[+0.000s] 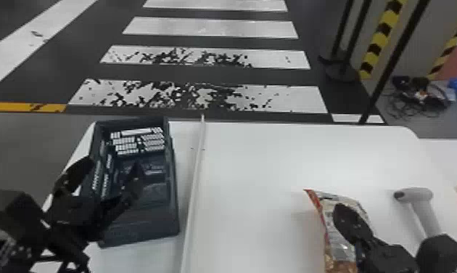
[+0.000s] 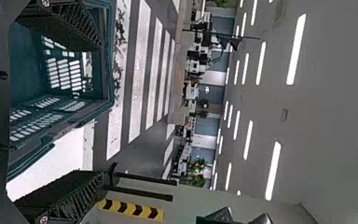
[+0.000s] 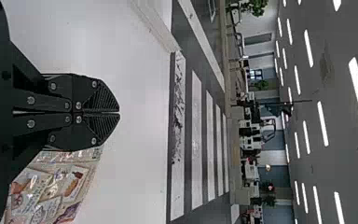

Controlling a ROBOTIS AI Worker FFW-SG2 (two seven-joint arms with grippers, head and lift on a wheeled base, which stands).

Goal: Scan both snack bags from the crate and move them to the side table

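Snack bag (image 1: 338,250) just left of the nearer, right gripper (image 3: 118,112), long axis running near to far, those fingers pinched together, empty!

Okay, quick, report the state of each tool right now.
Left tool: open and empty, at the crate.
Right tool: closed, nothing between its fingertips, near a snack bag.

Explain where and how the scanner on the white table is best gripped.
I'd take the scanner by its handle, coming from above with the right gripper once its closed fingers are parted. The handle is long and fairly straight, running back toward the robot, so a finger should fit along each long side; the rounded head juts off to the left, probably a less even hold.
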